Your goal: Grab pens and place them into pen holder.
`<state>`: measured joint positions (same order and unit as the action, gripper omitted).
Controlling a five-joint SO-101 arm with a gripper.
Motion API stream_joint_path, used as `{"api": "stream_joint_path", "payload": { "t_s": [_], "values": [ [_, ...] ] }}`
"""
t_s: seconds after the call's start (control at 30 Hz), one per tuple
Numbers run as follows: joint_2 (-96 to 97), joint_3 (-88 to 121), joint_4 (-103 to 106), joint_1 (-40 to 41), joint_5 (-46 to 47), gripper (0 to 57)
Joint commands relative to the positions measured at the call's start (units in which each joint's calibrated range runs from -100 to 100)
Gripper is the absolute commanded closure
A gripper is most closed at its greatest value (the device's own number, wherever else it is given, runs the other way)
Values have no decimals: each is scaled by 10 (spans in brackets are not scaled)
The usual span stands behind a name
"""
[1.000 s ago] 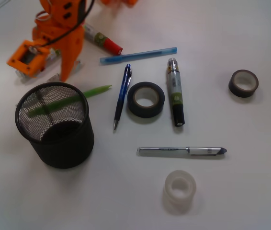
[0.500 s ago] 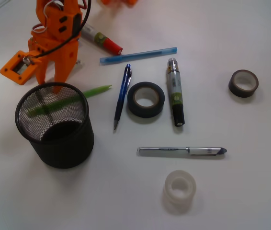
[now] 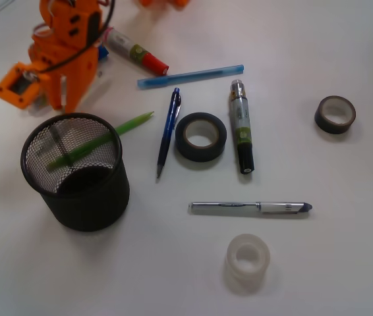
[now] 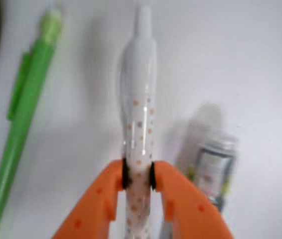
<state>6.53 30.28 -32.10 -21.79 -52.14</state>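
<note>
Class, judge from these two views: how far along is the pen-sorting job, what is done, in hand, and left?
Done: nothing fully; the lime-green pen only leans across the pen holder rim. In hand: the gripper clamps the white pen. Left: the dark-blue pen, light-blue pen and silver pen.

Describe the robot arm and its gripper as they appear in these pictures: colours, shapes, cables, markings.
The arm is bright orange plastic in blocky sections with small dark holes, and a black cable loops by its top. A boxy orange frame sticks out at one side. The gripper has two orange fingers that taper toward their tips, each with a thin black pad on its inner face and small round dimples.
</note>
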Motion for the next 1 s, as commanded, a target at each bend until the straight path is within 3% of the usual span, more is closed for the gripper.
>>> {"api": "stream_joint_path", "payload": {
  "t_s": [0.0, 0.17, 0.37, 0.67, 0.97],
  "values": [
    [-140, -55, -20, -11, 4, 572],
    [-242, -75, 67, 9, -19, 572],
    [-245, 6, 357, 78, -63, 572],
    [-90, 19, 679, 132, -50, 572],
    [122, -148, 782, 144, -6, 572]
  ]
}}
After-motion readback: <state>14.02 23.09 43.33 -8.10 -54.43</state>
